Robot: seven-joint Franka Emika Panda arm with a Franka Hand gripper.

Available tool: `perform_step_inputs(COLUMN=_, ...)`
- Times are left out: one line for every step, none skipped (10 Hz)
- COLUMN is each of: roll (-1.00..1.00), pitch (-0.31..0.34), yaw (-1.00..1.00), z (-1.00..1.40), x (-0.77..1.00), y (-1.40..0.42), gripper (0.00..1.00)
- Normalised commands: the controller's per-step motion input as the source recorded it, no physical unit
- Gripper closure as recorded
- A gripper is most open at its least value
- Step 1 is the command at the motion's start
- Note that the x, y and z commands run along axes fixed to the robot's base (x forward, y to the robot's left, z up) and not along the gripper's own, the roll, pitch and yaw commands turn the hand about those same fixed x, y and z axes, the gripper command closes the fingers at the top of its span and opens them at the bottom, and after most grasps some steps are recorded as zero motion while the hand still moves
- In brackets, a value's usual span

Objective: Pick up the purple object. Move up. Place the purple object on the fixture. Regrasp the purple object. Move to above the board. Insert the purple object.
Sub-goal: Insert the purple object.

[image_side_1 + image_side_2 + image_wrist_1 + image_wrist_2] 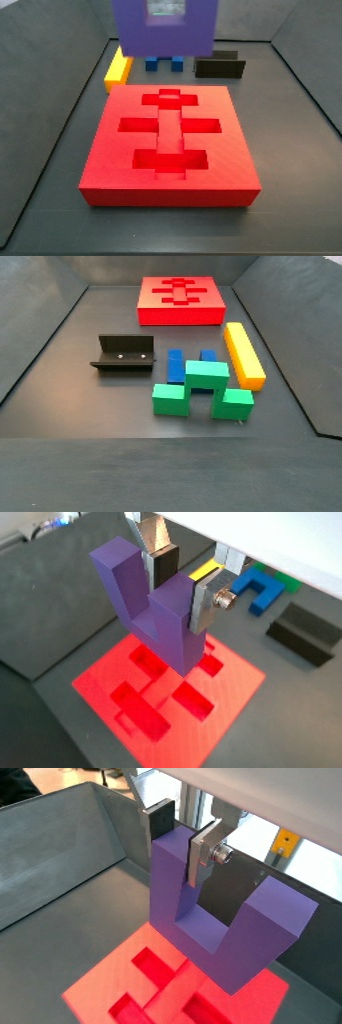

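Gripper point(185, 840) fingers point(209, 856) clamped on one prong of the purple object point(221, 918), held above the board point(167, 697) clear of the floor, apparently to line it up with the recesses point(168, 128) for insertion.

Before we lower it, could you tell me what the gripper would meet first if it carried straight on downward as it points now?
Most likely the board. The gripper holds the purple object directly above the red slab, so the block's lower end would probably reach its recessed top first, though how far above it hangs is unclear.
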Motion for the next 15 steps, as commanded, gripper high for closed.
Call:
perform_step_inputs(roll=-0.17, pitch=-0.187, yaw=0.08, z=-0.52, x=0.00, y=-0.42, gripper=1.00)
perform_step_inputs(roll=-0.12, pitch=-0.187, yaw=0.12, z=-0.59, x=0.00, y=-0.45, gripper=1.00)
perform_step_inputs(roll=-0.10, pitch=-0.189, yaw=0.17, z=-0.56, x=-0.13, y=-0.39, gripper=1.00)
perform_step_inputs(roll=-0.07, pitch=-0.206, yaw=0.14, z=-0.58, x=-0.14, y=-0.40, gripper=1.00)
perform_step_inputs(roll=0.00, pitch=-0.226, yaw=0.03, z=-0.58, x=-0.06, y=-0.41, gripper=1.00)
perform_step_inputs(roll=0.00, pitch=-0.256, yaw=0.04, z=-0.63, x=0.00, y=-0.37, gripper=1.00)
perform_step_inputs(roll=0.01, pitch=-0.254, yaw=0.12, z=-0.59, x=0.09, y=-0.33, gripper=1.00)
perform_step_inputs(roll=0.03, pitch=-0.246, yaw=0.13, z=-0.52, x=0.17, y=-0.32, gripper=1.00)
perform_step_inputs(roll=0.11, pitch=-0.209, yaw=0.08, z=-0.46, x=0.19, y=-0.28, gripper=1.00)
perform_step_inputs(roll=0.26, pitch=-0.180, yaw=0.01, z=-0.50, x=0.12, y=-0.21, gripper=1.00)
perform_step_inputs(roll=0.24, pitch=-0.151, yaw=0.02, z=-0.45, x=0.06, y=-0.05, gripper=1.00)
perform_step_inputs(roll=0.11, pitch=-0.149, yaw=0.13, z=-0.30, x=0.03, y=0.01, gripper=1.00)
perform_step_inputs(roll=0.15, pitch=-0.130, yaw=0.15, z=-0.06, x=0.11, y=0.12, gripper=1.00)
perform_step_inputs(roll=0.25, pitch=-0.084, yaw=0.09, z=-0.09, x=0.07, y=0.05, gripper=1.00)
perform_step_inputs(roll=0.26, pitch=-0.046, yaw=0.09, z=-0.06, x=0.06, y=0.08, gripper=1.00)
